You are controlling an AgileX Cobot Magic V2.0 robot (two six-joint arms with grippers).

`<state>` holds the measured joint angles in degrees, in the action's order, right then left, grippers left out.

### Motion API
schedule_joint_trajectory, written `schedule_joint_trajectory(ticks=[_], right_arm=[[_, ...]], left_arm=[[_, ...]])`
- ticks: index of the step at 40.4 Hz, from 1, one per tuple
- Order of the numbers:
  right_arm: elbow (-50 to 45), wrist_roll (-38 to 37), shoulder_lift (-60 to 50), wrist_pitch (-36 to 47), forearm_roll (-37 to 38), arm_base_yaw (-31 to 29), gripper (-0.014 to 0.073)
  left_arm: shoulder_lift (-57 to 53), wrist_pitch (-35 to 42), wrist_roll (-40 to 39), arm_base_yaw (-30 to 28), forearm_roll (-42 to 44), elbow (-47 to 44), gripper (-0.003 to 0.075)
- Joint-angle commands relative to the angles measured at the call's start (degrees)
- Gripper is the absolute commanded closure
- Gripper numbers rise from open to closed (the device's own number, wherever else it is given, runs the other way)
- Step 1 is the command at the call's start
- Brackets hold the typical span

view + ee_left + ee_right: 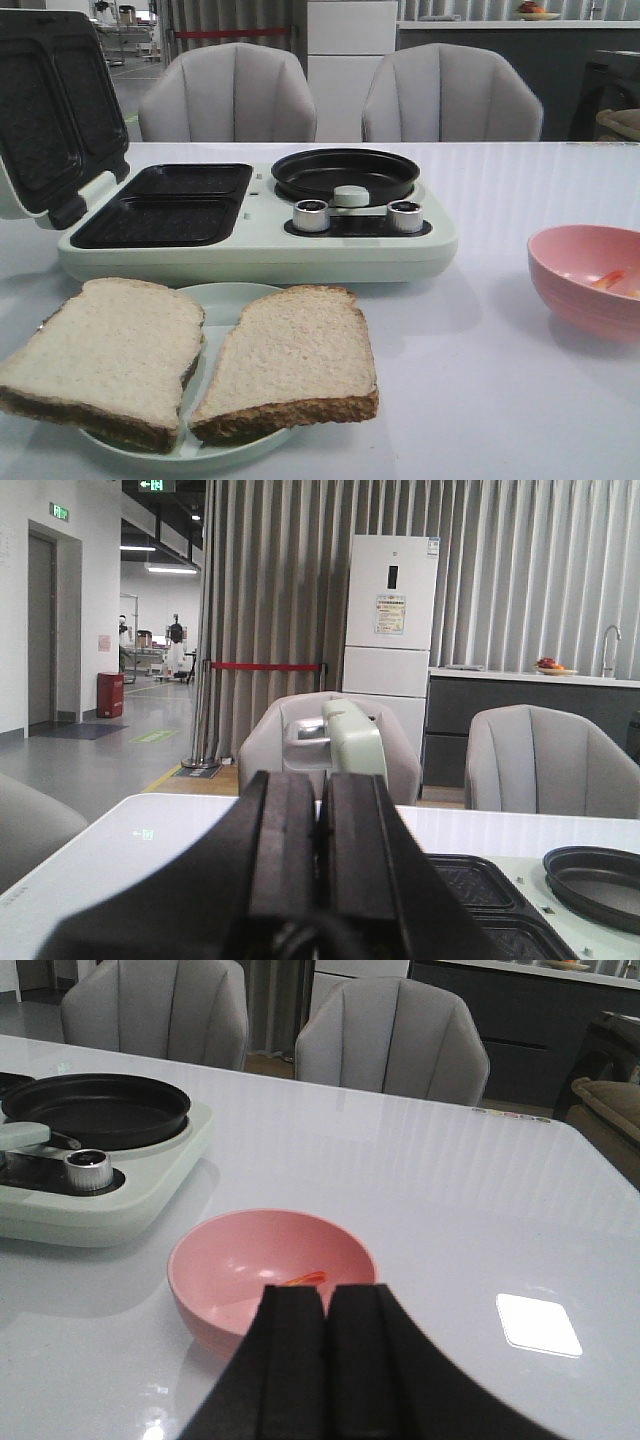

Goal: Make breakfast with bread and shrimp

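Hovering with fingers pressed together: left gripper (pixel 320 880) above the table's (pixel 520 400) left end, right gripper (pixel 325 1360) short of the pink bowl (pixel 270 1285). Sitting open on the white table, breakfast maker (pixel 250 215) showing its dark sandwich plates and round pan (pixel 345 175). Lying side by side on a pale plate (pixel 215 300) in front: two bread slices (pixel 200 360); resting inside the bowl: orange shrimp (pixel 607 279).

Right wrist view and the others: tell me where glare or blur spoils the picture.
Right wrist view: a bright square of glare on the table, and the right claw is a dark, soft shape. Left wrist view: the left claw is blurred, the room behind sharp. Front view: even light, the bread slightly soft.
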<state>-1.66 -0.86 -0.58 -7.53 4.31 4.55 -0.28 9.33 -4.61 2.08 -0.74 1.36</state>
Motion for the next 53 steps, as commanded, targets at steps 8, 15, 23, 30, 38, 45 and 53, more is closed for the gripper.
schedule_joint_trajectory(ticks=[8, 15, 23, 30, 38, 45, 53], right_arm=[[0.2, 0.5, -1.1, 5.3, 0.2, -0.1, 0.0625], [0.2, 0.5, -1.1, 5.3, 0.2, -0.1, 0.0625], [0.2, 0.5, -1.1, 5.3, 0.2, -0.1, 0.0625], [0.2, 0.5, -1.1, 5.3, 0.2, -0.1, 0.0625], [0.2, 0.5, -1.1, 5.3, 0.2, -0.1, 0.0625], [0.2, 0.5, -1.1, 5.3, 0.2, -0.1, 0.0625], [0.2, 0.5, -1.1, 5.3, 0.2, -0.1, 0.0625]], left_arm=[[3.4, -12.6, -0.4, 0.0, 2.2, 17.8, 0.0618], [8.9, -24.9, -0.4, 0.0, 1.9, 26.1, 0.0618], [9.9, -22.9, -0.4, 0.0, 1.5, 26.3, 0.0618], [10.3, -22.9, -0.4, 0.0, 1.5, 26.3, 0.0610], [10.3, -22.8, -0.4, 0.0, 1.5, 26.3, 0.0322], [10.3, -22.9, -0.4, 0.0, 1.5, 26.3, 0.0069], [10.3, -23.2, -0.4, 0.0, 0.7, 26.3, 0.0092]])
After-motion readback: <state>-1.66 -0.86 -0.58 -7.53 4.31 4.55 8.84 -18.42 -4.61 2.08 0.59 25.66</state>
